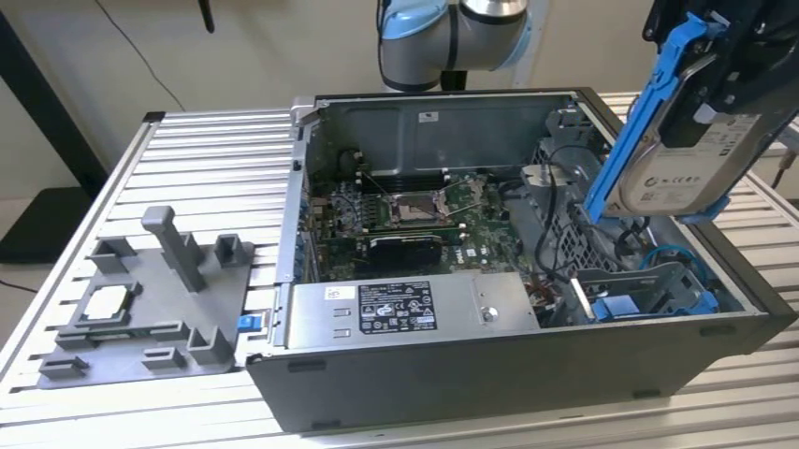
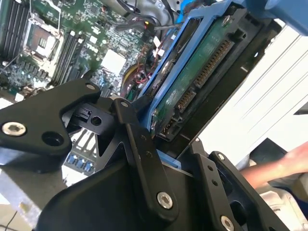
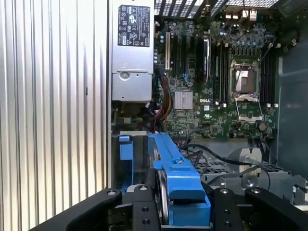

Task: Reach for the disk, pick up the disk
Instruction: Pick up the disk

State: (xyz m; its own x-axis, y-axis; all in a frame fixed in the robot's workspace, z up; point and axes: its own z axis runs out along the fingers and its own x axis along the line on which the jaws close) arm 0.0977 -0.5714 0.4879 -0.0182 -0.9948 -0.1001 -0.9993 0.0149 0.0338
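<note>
Disk lifted clear of the case

We see the gripper point(image 1: 712, 84) clamped on the disk point(image 1: 680, 154), which hangs tilted beneath it, above the open computer case point(image 1: 525, 374); the motherboard point(image 3: 216, 82) lies well below the gripper

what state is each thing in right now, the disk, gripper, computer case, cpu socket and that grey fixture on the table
disk: held in the air above the case, tilted, in its blue bracket
gripper: shut on the disk
computer case: side panel off, motherboard exposed
cpu socket: empty, no cooler on it
grey fixture: lying on the table beside the case, a silver chip resting on it
</note>
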